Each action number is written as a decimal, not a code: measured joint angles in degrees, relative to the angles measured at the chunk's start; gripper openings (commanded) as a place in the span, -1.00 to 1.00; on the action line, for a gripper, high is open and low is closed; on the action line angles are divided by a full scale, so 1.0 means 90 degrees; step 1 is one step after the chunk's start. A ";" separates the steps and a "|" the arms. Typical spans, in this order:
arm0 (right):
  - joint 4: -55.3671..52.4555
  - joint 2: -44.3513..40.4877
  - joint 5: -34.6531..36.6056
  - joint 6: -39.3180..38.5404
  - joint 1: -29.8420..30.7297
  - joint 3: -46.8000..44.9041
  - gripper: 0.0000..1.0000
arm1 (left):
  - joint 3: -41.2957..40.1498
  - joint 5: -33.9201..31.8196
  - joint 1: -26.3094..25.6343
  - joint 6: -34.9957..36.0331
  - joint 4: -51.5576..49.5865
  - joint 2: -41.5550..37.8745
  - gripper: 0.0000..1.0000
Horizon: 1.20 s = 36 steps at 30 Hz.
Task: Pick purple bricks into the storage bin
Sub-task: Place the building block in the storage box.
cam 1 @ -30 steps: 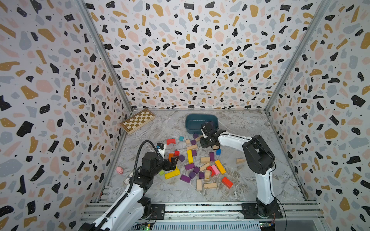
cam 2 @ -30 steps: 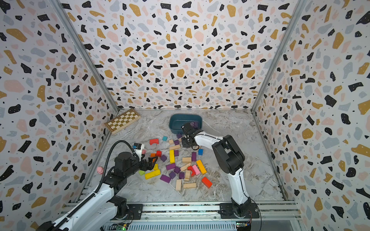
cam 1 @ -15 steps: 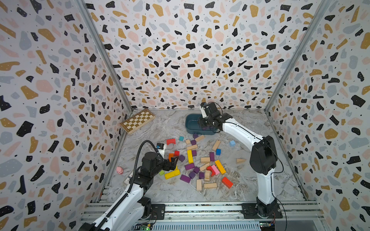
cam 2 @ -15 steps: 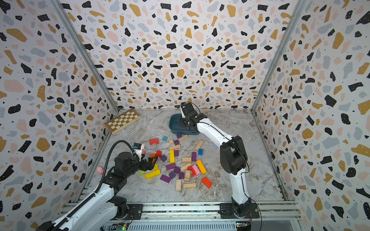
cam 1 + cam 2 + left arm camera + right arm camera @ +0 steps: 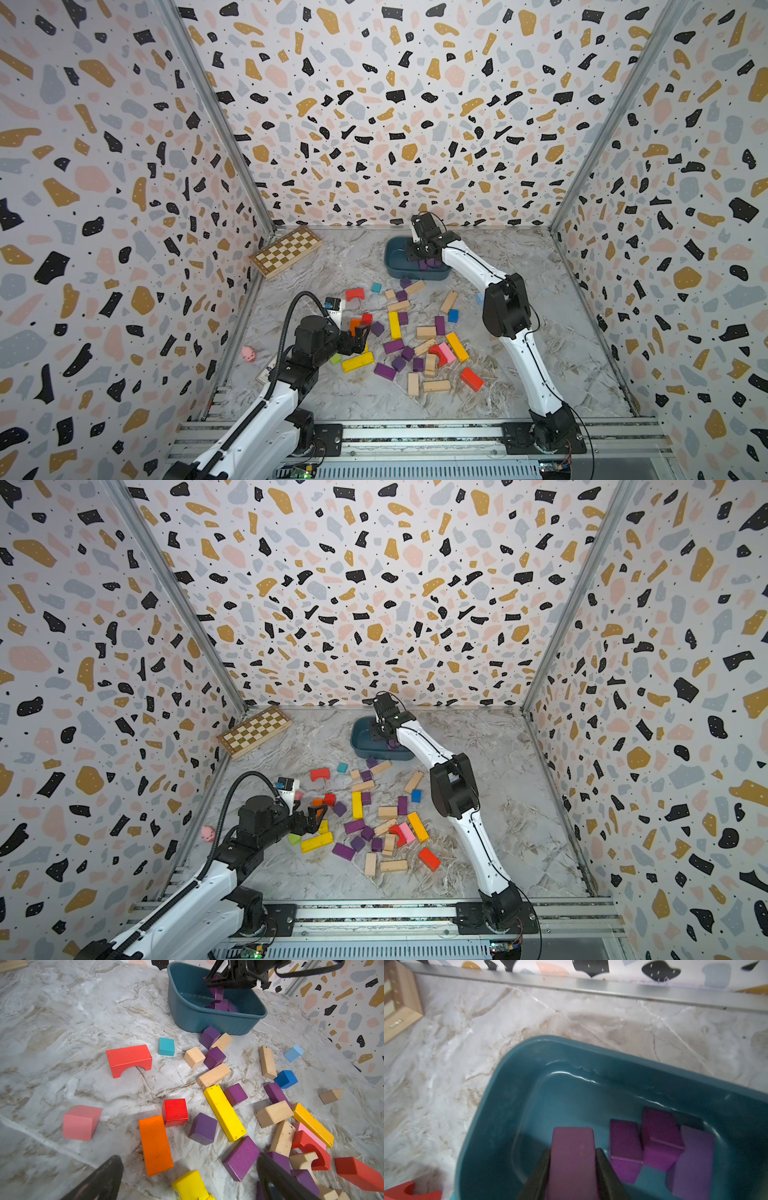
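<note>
Since a second ago my right arm has swung away from the far edge of the block pile, and it now reaches over the dark teal plastic storage bin (image 5: 395,266). The bin is a shallow rectangular tub with rounded corners, standing on the grey marble-patterned table (image 5: 332,266) near the back wall. My left arm has not shifted.

My right gripper (image 5: 573,1152) hangs over the bin's inside. Its two black fingers (image 5: 539,1174) are clamped on the sides of a matte purple wooden bar (image 5: 572,1140), which sticks out past the fingertips and points down into the bin. Whether this bar touches anything below it, I cannot tell. Three more purple bricks (image 5: 625,1147) lie huddled together on the bin floor just beside it.

The remaining purple ones lie scattered on the table among plain wooden, yellow, red, pink and blue blocks. One purple cube (image 5: 209,1035) sits just beside the bin's near wall.

My left gripper (image 5: 189,1157) hovers low over the near left side of the pile, its fingers spread wide apart. Just ahead of it lie a flat orange wooden bar (image 5: 154,1145) and another purple cube (image 5: 203,1128). A wooden chessboard (image 5: 286,250) lies well apart in the far left corner.
</note>
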 measured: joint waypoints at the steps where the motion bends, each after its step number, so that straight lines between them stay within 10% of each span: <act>1: 0.0005 0.0068 -0.0019 0.0029 -0.0012 0.0029 -0.72 | 0.0000 -0.0002 0.0000 0.0000 0.0002 0.0010 0.98; 17: 0.0058 0.0755 -0.0141 0.0260 -0.0160 0.0551 -0.70 | 0.0002 -0.0022 0.0000 0.0000 0.0000 0.0146 0.98; 36: 0.0182 0.0755 0.0143 -0.0119 -0.0175 0.0551 0.14 | 0.0010 -0.0022 0.0000 -0.0007 -0.0002 0.0153 0.98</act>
